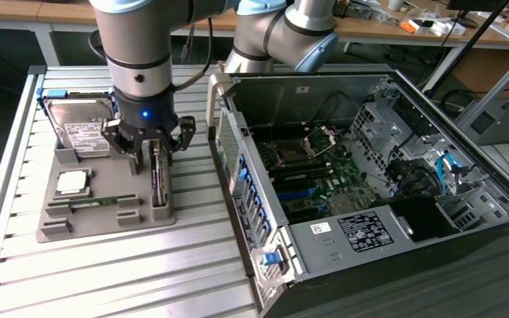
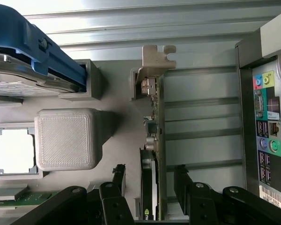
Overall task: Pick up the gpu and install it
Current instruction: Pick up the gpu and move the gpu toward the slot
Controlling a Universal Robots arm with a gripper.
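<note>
gpu [image 1: 157, 182] [image 2: 153, 136] stands on edge in a slot along the side of the gray tray [image 1: 104, 222] [image 2: 122, 122] nearest the open computer case [image 1: 246, 199], which sits just beside the tray. across the tray from it rest a hard drive [image 1: 82, 129] [image 2: 18, 79], a processor [image 1: 73, 182] [image 2: 14, 150] and a memory stick [image 1: 104, 201] [image 2: 14, 199]. over the tray, the gripper [image 1: 152, 151] [image 2: 150, 180] is spread wide, one finger on each side of the gpu, with gaps between and gripping nothing.
</note>
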